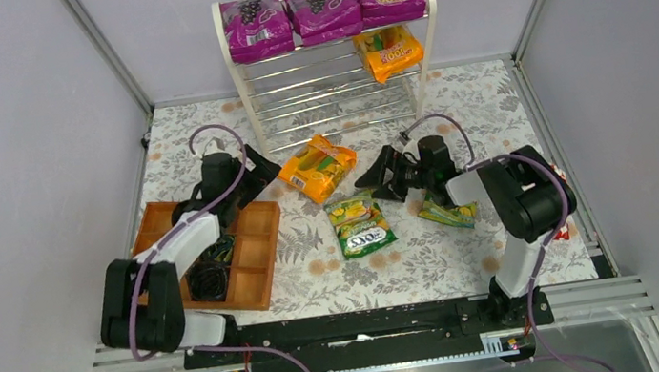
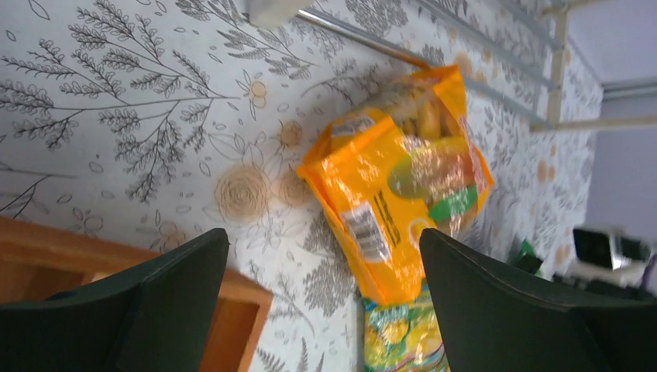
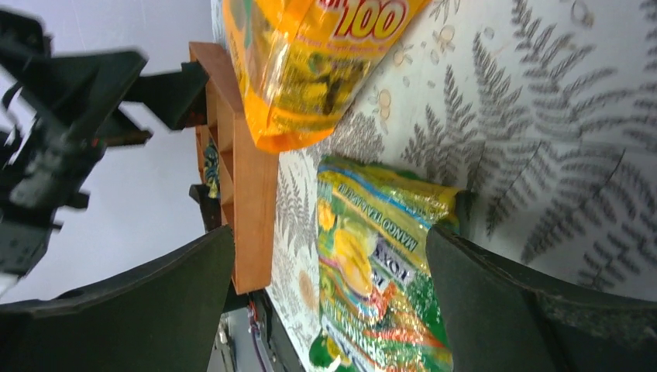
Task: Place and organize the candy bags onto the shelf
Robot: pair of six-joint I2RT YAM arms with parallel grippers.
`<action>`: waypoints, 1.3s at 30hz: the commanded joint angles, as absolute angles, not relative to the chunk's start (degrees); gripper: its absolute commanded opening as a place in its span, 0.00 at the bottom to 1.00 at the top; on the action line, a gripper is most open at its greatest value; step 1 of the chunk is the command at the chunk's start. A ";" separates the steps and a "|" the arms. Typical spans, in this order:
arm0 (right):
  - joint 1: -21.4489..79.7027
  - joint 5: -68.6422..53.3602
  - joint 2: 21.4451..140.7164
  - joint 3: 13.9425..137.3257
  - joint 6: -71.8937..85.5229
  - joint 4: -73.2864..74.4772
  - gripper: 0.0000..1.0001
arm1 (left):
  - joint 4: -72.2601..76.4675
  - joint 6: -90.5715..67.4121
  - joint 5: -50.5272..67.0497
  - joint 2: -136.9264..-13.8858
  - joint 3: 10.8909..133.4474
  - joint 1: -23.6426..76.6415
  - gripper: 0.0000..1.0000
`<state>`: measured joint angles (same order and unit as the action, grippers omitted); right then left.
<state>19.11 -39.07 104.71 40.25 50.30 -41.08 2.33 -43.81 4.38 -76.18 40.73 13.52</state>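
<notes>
**Top view.** The shelf (image 1: 328, 61) stands at far centre, backed against the far wall, with side walls close on left and right.
- Count on it: 3 purple bags (image 1: 323, 9) fill the top tier edge to edge. 1 shelved orange bag (image 1: 388, 51) sits at the right end of the second tier. The rest shows bare rods.
- Count on the table: 1 loose orange bag (image 1: 318, 168) lies near the shelf foot. The centre green-yellow bag (image 1: 360, 224) lies just beside its near edge. The right green-yellow bag (image 1: 448, 213) is partly under the right arm.
- The wooden tray (image 1: 253, 254) is near left, with patterned cloth showing between it and the centre bag.

**Left wrist.** The left gripper (image 2: 325, 263) has its fingers spread and nothing between them. It hangs over the tray corner (image 2: 232, 310), and the loose orange bag (image 2: 403, 201) lies ahead.

**Right wrist.** The right gripper (image 3: 329, 271) has its fingers wide apart, straddling the centre green-yellow bag (image 3: 380, 263). I cannot tell whether they touch it.
</notes>
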 commanded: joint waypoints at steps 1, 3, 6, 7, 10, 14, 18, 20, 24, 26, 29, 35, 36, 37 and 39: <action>18.79 -41.46 97.91 36.47 49.43 -44.13 1.00 | 19.05 -51.21 13.28 -83.81 40.80 9.34 0.93; 18.63 -41.25 96.12 35.23 47.94 -42.04 1.00 | 19.91 -51.11 17.00 -87.77 43.18 8.57 0.84; 18.47 -40.89 93.93 34.53 45.74 -38.92 1.00 | 19.02 -49.43 18.64 -91.67 46.39 8.61 0.75; 18.46 -40.61 93.26 34.46 45.07 -38.05 1.00 | 19.47 -49.59 18.45 -92.35 46.37 8.61 0.73; 18.30 -40.30 91.84 34.30 44.20 -36.68 1.00 | 19.31 -49.20 15.55 -94.27 46.12 8.51 0.66; 18.17 -40.93 91.99 34.85 44.26 -36.89 1.00 | 21.47 -49.24 16.31 -97.83 46.44 8.53 0.61; 18.19 -41.13 92.28 34.92 44.35 -36.75 1.00 | 23.30 -50.38 20.22 -101.20 48.05 8.56 0.47; 18.15 -41.05 92.09 34.70 44.27 -36.42 1.00 | 24.56 -51.50 22.37 -101.67 47.95 8.65 0.39; 18.08 -40.72 91.57 34.00 44.17 -35.87 1.00 | 24.82 -52.50 24.66 -100.40 45.89 10.45 0.26; 18.11 -40.66 91.38 33.68 44.31 -35.75 1.00 | 25.28 -53.15 25.67 -99.36 44.37 12.41 0.21; 17.85 -40.07 91.09 33.09 45.01 -35.53 1.00 | 25.62 -54.34 26.41 -97.68 42.10 16.22 0.16; 15.03 -35.89 88.54 28.42 50.17 -34.32 1.00 | 29.93 -59.40 27.41 -96.25 37.79 24.04 0.10; 14.55 -35.48 87.98 26.94 51.77 -35.85 1.00 | 31.22 -60.80 27.72 -96.32 37.47 25.57 0.10; 14.20 -34.93 87.33 25.12 53.80 -37.79 1.00 | 32.93 -62.25 28.12 -96.51 37.17 26.56 0.08; 14.07 -33.11 85.75 21.91 57.23 -41.33 1.00 | 36.79 -65.99 29.02 -97.23 36.92 28.43 0.04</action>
